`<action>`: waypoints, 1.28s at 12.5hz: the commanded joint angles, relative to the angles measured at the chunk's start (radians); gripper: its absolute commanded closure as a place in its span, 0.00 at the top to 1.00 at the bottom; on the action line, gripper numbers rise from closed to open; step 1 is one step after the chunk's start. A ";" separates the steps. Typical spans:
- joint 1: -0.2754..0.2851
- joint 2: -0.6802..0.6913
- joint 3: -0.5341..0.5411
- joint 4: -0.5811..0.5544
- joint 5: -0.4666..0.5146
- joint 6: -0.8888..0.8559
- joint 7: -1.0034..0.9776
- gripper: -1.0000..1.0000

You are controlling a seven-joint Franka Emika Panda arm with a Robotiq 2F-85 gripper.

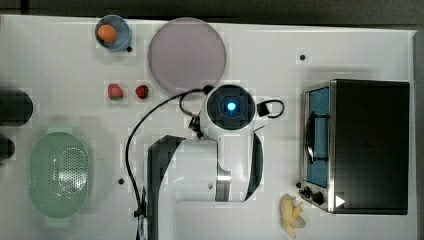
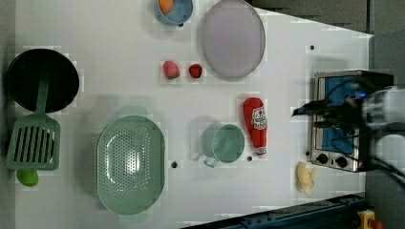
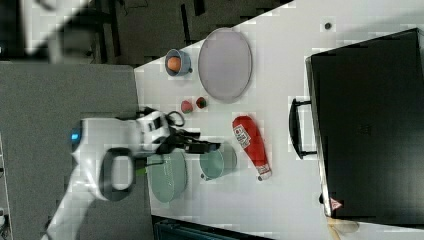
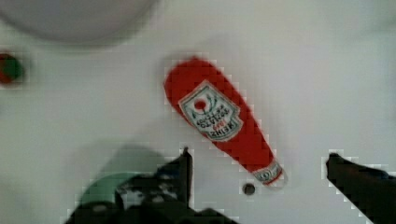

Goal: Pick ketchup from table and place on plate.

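Note:
The ketchup (image 4: 215, 116) is a red bottle with a white cap end, lying on its side on the white table (image 1: 60, 75). It lies in the left view (image 2: 255, 124) beside a green mug, and in the right view (image 3: 251, 142) as well. My gripper (image 4: 259, 163) hovers above it, open wide, with one finger on either side of the bottle's cap end and nothing held. From the side the gripper (image 3: 207, 147) hangs well above the table. The pale lilac plate (image 1: 186, 54) sits bare at the top view's upper middle, beyond the bottle's base (image 2: 232, 38).
A green mug (image 2: 224, 143) stands close to the ketchup. Two strawberries (image 1: 115, 91) and a blue bowl with an orange ball (image 1: 113, 33) lie near the plate. A toaster oven (image 1: 365, 145), banana (image 1: 292, 215), green colander (image 1: 60, 172), black pan (image 2: 40, 78) and spatula (image 2: 33, 143) ring the area.

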 commanded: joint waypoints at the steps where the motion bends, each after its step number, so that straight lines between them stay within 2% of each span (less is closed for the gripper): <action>1: 0.004 0.014 -0.010 -0.044 -0.002 0.108 -0.351 1.00; 4: 0.009 0.090 -0.008 -0.099 -0.002 0.230 -0.509 1.00; 14: 0.016 0.359 -0.006 -0.135 -0.003 0.487 -0.516 1.00; 15: 0.016 0.375 -0.006 -0.134 -0.003 0.506 -0.516 0.96; 16: 0.016 0.386 -0.007 -0.135 -0.003 0.518 -0.516 0.84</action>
